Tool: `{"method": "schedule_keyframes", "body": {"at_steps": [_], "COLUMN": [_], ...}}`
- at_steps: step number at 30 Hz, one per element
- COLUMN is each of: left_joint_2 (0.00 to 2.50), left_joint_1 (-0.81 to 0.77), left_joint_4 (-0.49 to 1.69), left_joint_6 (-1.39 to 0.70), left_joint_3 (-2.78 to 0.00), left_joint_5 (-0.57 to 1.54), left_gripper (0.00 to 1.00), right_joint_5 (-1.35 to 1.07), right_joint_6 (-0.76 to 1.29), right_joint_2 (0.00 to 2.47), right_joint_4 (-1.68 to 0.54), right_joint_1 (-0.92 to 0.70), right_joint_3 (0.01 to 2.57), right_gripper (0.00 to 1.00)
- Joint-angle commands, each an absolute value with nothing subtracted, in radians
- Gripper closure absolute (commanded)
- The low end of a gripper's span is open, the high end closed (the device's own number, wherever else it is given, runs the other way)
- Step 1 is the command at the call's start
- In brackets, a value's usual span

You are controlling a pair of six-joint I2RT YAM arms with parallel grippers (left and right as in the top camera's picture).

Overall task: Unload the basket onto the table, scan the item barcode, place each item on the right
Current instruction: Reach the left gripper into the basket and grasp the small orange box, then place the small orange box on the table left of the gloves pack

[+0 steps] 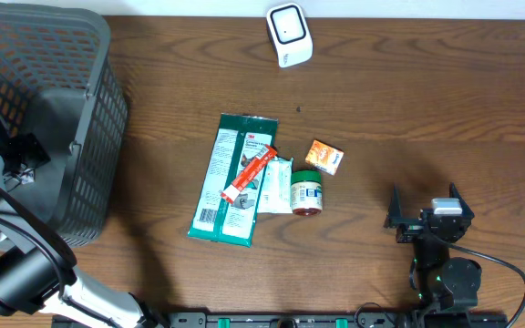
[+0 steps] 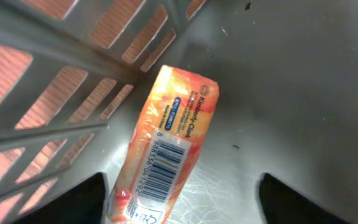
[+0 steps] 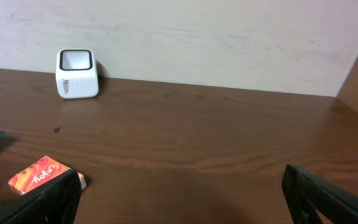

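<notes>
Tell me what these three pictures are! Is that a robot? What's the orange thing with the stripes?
Yes, it's a robot with two arms, each ending in a two-fingered pincer. One picture looks down from above the table. The other two come from cameras on the wrists. The left pincer is inside the grey basket, open, right by an orange packet. The stripes are its barcode. The right pincer is open and empty. On the table lie a green pack, a small jar, an orange box and a white scanner.

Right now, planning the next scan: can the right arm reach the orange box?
Probably yes: the right gripper is open and empty, and nothing stands between it and the orange box.
</notes>
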State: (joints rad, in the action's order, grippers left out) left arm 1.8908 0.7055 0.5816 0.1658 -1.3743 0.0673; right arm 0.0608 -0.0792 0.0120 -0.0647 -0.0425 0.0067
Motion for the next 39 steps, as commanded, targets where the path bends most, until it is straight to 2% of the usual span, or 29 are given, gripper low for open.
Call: {"method": "schedule_keyframes", "body": {"at_steps": [1, 3, 9, 14, 17, 19, 20, 26, 32, 35, 39], "left_joint_2": [1.892, 1.892, 1.892, 1.892, 1.892, 1.890, 1.886, 1.758, 1.427, 1.283, 1.126], "left_joint_1": [0.713, 0.713, 0.713, 0.713, 0.713, 0.713, 0.713, 0.707, 0.680, 0.645, 0.545], "left_joint_4": [0.574, 0.574, 0.582, 0.585, 0.585, 0.585, 0.585, 0.585, 0.570, 0.576, 0.687], "left_joint_6": [0.179, 0.178, 0.178, 0.159, 0.151, 0.134, 0.119, -0.019, -0.152, -0.163, -0.201], "left_joint_3": [-1.365, -1.365, -1.365, -1.359, -1.356, -1.357, -1.360, -1.435, -1.525, -1.525, -1.525], "left_joint_5": [0.052, 0.052, 0.052, 0.052, 0.052, 0.052, 0.052, 0.052, 0.072, 0.117, 0.218], "left_gripper": [0.28, 0.34, 0.60, 0.62, 0.73, 0.88, 0.92, 0.93, 0.92, 0.92, 0.92], "right_joint_5": [0.070, 0.070, 0.070, 0.070, 0.070, 0.070, 0.070, 0.070, 0.070, 0.070, 0.070], "right_joint_6": [-0.064, -0.064, -0.064, -0.064, -0.064, -0.064, -0.064, -0.064, -0.064, -0.064, -0.064], "right_joint_2": [0.007, 0.007, 0.007, 0.007, 0.007, 0.007, 0.007, 0.007, 0.007, 0.007, 0.007], "right_joint_4": [-0.068, -0.068, -0.068, -0.068, -0.068, -0.068, -0.068, -0.068, -0.068, -0.068, -0.068], "right_joint_1": [-0.039, -0.039, -0.039, -0.039, -0.039, -0.039, -0.039, -0.039, -0.039, -0.039, -0.039], "right_joint_3": [0.006, 0.006, 0.006, 0.006, 0.006, 0.006, 0.006, 0.006, 0.006, 0.006, 0.006], "right_gripper": [0.01, 0.01, 0.01, 0.01, 0.01, 0.01, 0.01, 0.01, 0.01, 0.01, 0.01]}}
